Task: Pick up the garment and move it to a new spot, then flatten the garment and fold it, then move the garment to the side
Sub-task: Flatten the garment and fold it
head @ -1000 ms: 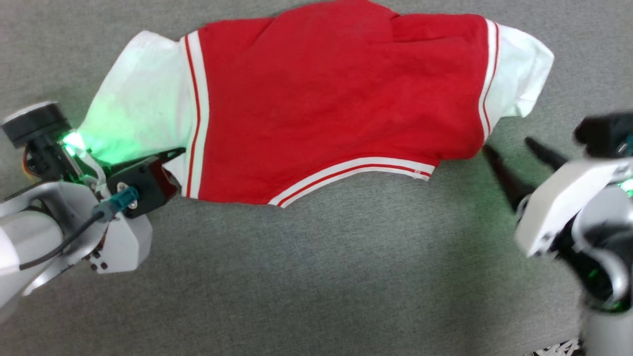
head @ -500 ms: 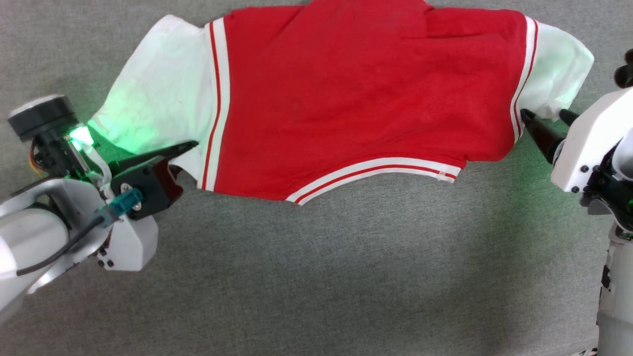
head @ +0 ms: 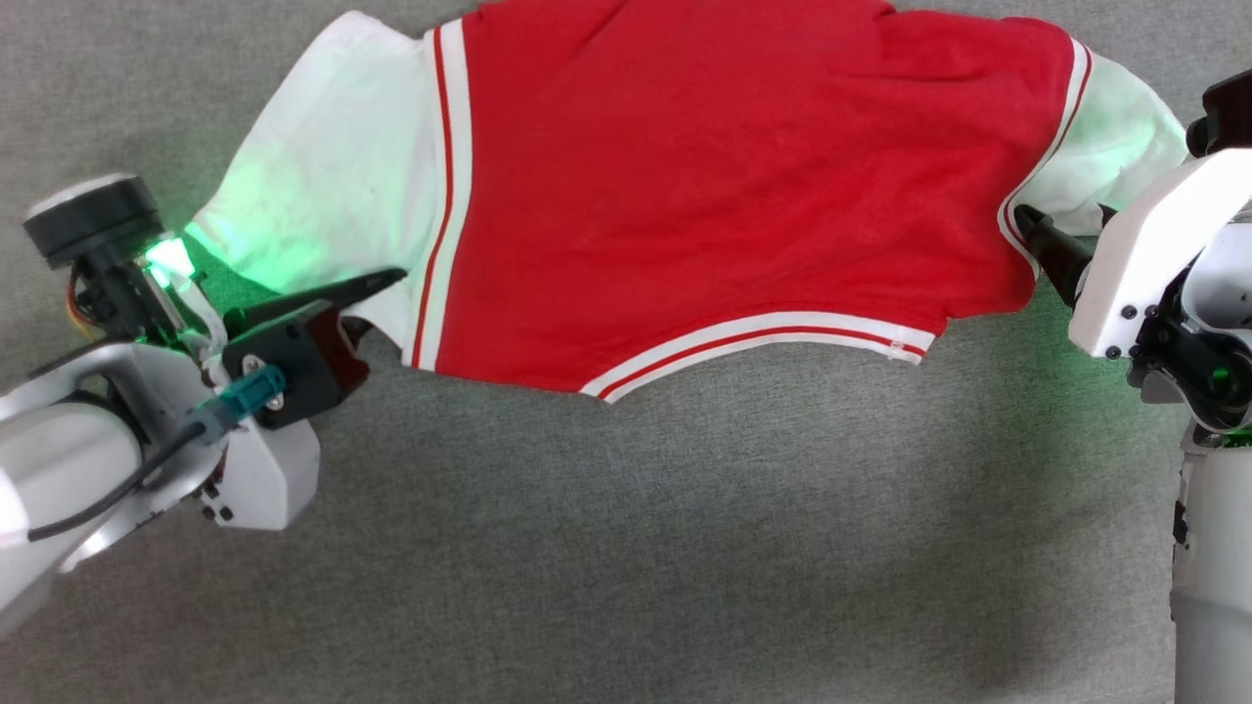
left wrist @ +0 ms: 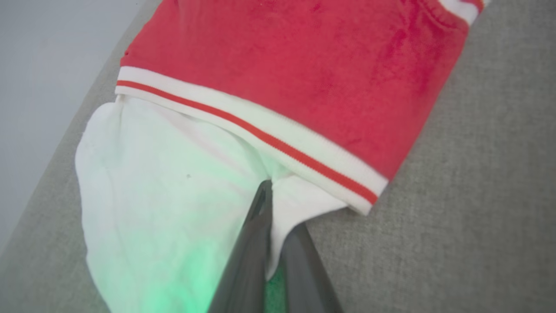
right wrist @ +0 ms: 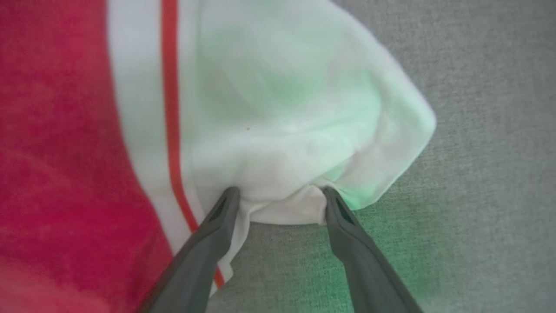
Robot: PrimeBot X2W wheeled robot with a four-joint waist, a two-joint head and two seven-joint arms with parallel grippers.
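Observation:
The garment (head: 704, 196), a red jersey with white sleeves and striped trim, lies spread across the far part of the grey surface. My left gripper (head: 377, 286) is shut on the lower edge of the white left sleeve (head: 323, 196). The left wrist view shows the left gripper (left wrist: 266, 189) with both fingers pinched together on that sleeve (left wrist: 165, 174), beside the striped trim. My right gripper (head: 1064, 217) is open at the right sleeve (head: 1125, 137). In the right wrist view the right gripper (right wrist: 279, 194) has its fingertips (right wrist: 229, 195) spread, with the sleeve's hem (right wrist: 282, 213) between them.
The grey felt tabletop (head: 685, 548) stretches wide in front of the garment. In the left wrist view the table's edge (left wrist: 65, 134) runs just past the left sleeve, with pale floor beyond it. Green light from both wrists falls on the sleeves.
My right gripper has come up from below the hem's corner to the right sleeve, jaws still open. The left gripper keeps its hold. The head camera has shifted a little.

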